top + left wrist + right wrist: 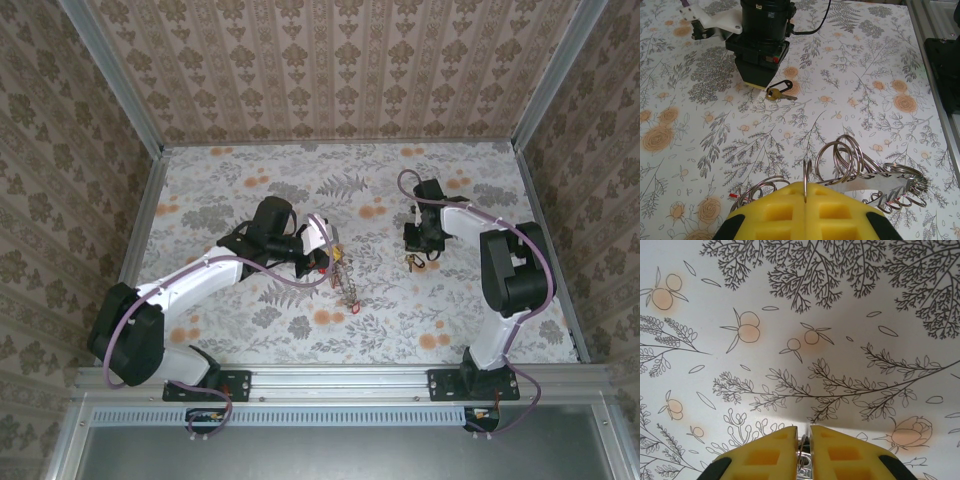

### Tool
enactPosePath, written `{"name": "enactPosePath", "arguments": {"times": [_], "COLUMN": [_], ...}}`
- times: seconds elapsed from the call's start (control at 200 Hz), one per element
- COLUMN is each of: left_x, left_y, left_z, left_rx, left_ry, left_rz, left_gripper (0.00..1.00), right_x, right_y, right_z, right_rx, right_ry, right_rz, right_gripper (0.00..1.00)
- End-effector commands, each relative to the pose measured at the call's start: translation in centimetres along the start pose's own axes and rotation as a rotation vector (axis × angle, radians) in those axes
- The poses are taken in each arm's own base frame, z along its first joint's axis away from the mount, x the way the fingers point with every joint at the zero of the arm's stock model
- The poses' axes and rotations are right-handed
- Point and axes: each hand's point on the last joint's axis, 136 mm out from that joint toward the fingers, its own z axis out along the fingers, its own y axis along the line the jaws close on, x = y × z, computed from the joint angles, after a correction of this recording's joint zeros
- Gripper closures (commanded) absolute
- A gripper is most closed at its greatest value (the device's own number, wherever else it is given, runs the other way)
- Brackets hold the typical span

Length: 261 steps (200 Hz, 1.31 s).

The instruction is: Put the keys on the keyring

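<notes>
Threading looks to be the step in hand: one key has to reach the ring and slide on.

The left claw (805, 196), yellow pads closed, grips a thin wire loop of the large metal keyring (860, 176). This is a tangle of steel rings and grey keys trailing to the right of the pads, near the middle of the floral-printed tabletop (865, 75).

The right claw (803, 434) is on the right side of the table, well apart from the keyring. Its yellow pads are almost together with a sliver of grey metal in the slit. I judge that it is about to pinch the small brass-coloured key (779, 94) by its head, with the blade low against the tabletop just beside the claw's tip. How firm any hold on it is so far cannot be told.

To do this well:
- The left claw should hold its loop upright and steady, with the free end of the wire facing right.
- The right claw should lift the key clear of the table before travelling left, so the blade does not drag or twist.
- Aim the hole in the key's head at the wire's end, not at the tangle of rings.
- If the pads cover that hole, a fresh grip on the blade will likely be needed first.
- Approach slowly, since a thin key can pivot between soft pads.
</notes>
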Motion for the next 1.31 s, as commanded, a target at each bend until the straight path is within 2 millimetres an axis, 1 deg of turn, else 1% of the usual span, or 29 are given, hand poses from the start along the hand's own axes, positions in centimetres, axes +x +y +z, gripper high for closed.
{"name": "enactPosePath", "arguments": {"times": [0.0,0.34,0.575,0.75,0.79,0.84,0.875,0.885,0.9,0.98,1.02,1.085,1.105,1.12,1.18,1.255,1.3], "left_x": [-1.7,-1.7,-1.7,-1.8,-1.8,-1.8,-1.8,-1.8,-1.9,-2.1,-2.3,-2.6,-2.5,-2.6,-2.6,-2.6,-2.7], "left_y": [0.1,0.1,0.0,0.1,0.1,0.3,0.4,0.3,0.4,0.2,0.0,-0.2,-0.2,-0.2,-0.3,-0.4,-0.5], "left_z": [-0.6,-0.7,-0.6,-0.6,-0.6,-0.6,-0.7,-0.6,-0.7,-0.7,-0.8,-0.8,-0.8,-0.8,-0.7,-0.8,-0.8], "left_rx": [0.000,-0.004,0.000,-0.003,-0.006,-0.013,-0.015,-0.013,-0.014,-0.003,0.008,0.022,0.026,0.025,0.030,0.032,0.033], "left_ry": [-0.038,-0.037,-0.035,-0.041,-0.043,-0.046,-0.047,-0.048,-0.049,-0.066,-0.081,-0.102,-0.105,-0.108,-0.111,-0.114,-0.118], "left_rz": [0.024,0.027,0.026,0.025,0.022,0.013,0.008,0.007,0.007,0.000,-0.006,-0.006,-0.009,-0.009,-0.012,-0.010,-0.004], "left_gripper": [1.00,1.00,1.00,1.00,1.00,1.00,1.00,1.00,1.00,1.00,1.00,1.00,1.00,1.00,1.00,1.00,1.00], "right_x": [0.5,0.9,0.7,0.2,0.0,-0.2,0.1,-0.5,-0.6,-0.8,-0.7,-0.2,0.2,0.3,0.9,2.4,3.4], "right_y": [0.2,-0.1,0.1,0.1,0.4,0.9,1.4,1.8,2.2,4.2,5.5,7.7,8.2,8.7,10.0,11.6,12.4], "right_z": [0.2,0.6,0.4,-0.6,-1.1,-2.0,-2.7,-2.9,-3.3,-5.5,-7.1,-9.4,-9.8,-10.9,-13.0,-15.2,-16.1], "right_rx": [0.004,0.028,0.028,0.032,0.017,-0.010,-0.039,-0.056,-0.078,-0.206,-0.283,-0.413,-0.444,-0.469,-0.548,-0.666,-0.717], "right_ry": [0.039,0.058,0.043,-0.004,-0.027,-0.062,-0.075,-0.104,-0.125,-0.228,-0.290,-0.377,-0.391,-0.426,-0.502,-0.578,-0.619], "right_rz": [-0.006,-0.017,-0.023,-0.038,-0.051,-0.077,-0.103,-0.111,-0.125,-0.202,-0.249,-0.356,-0.386,-0.412,-0.495,-0.630,-0.711], "right_gripper": [0.84,0.84,0.88,0.95,0.98,0.99,0.99,0.99,1.00,0.99,0.99,0.98,0.98,0.98,0.98,0.99,0.99]}}
